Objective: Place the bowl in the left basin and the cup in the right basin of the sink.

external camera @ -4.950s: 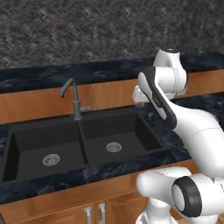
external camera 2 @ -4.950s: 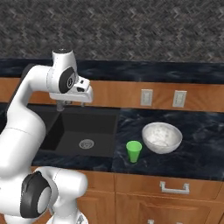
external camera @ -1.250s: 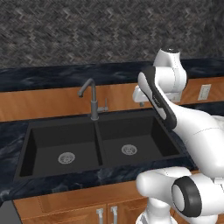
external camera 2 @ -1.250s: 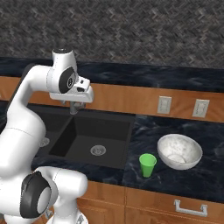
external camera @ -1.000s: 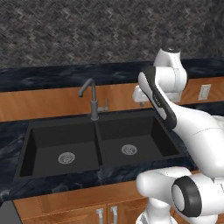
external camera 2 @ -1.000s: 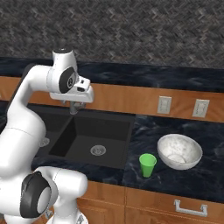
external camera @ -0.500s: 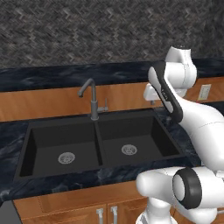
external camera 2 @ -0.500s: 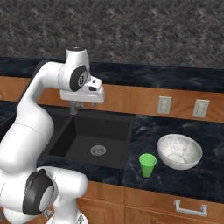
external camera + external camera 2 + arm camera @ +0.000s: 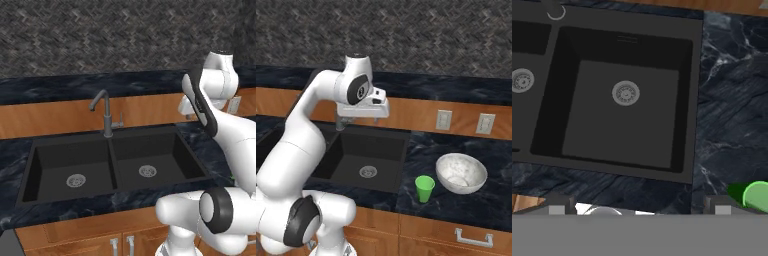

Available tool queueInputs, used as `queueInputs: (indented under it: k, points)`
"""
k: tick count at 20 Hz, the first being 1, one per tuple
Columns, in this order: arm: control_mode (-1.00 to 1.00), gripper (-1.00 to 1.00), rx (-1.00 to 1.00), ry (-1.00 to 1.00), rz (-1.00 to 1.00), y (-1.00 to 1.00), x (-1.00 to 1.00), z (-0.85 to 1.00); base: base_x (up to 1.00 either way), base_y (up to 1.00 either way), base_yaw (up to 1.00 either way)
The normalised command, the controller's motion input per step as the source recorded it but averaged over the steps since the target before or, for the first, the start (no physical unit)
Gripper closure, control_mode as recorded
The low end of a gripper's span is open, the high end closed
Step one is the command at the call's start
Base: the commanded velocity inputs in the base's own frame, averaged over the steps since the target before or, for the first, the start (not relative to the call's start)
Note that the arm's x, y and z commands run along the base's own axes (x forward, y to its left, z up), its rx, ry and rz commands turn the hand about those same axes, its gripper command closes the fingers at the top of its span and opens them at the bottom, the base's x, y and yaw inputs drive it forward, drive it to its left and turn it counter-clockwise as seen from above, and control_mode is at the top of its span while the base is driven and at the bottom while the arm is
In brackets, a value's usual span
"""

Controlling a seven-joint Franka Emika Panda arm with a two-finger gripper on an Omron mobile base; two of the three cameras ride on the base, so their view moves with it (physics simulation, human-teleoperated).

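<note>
On the counter, cup (image 9: 425, 188) well right of raised open pincer (image 9: 358, 121)

Cup (image 9: 425, 188) and bowl (image 9: 461, 173) sit on counter (image 9: 456, 205) right of sink (image 9: 386, 187).

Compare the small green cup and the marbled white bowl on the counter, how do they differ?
The small bright green tapered cup is plain green, while the round white-grey marbled stone bowl is pale and veined. The cup is narrower and taller for its width; the bowl is wide and shallow. The cup stands nearer the matte black sink, the bowl farther right. Both sit upright on the dark marbled counter, apart from each other.
</note>
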Motion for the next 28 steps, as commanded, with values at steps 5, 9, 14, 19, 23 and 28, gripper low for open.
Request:
queueInputs:
  k: [5,9,14,19,23,28]
  points:
    - [-1.0,-1.0,0.0,-0.08,0.01,-0.5,-0.14,-0.11,0.0,0.0,0.0]
    - [-1.0,-1.0,0.0,-0.14,-0.01,-0.4,-0.15,-0.21,0.0,0.0,0.0]
    - [-1.0,-1.0,-0.01,-0.04,-0.08,-0.36,0.01,-0.23,0.0,0.0,0.0]
    - [-1.0,-1.0,-0.04,0.05,-0.14,-0.42,0.13,-0.22,0.0,0.0,0.0]
    - [-1.0,-1.0,-0.03,0.14,-0.21,-0.38,0.1,-0.16,0.0,0.0,0.0]
    - [-1.0,-1.0,-0.01,0.1,-0.22,-0.33,0.08,-0.17,0.0,0.0,0.0]
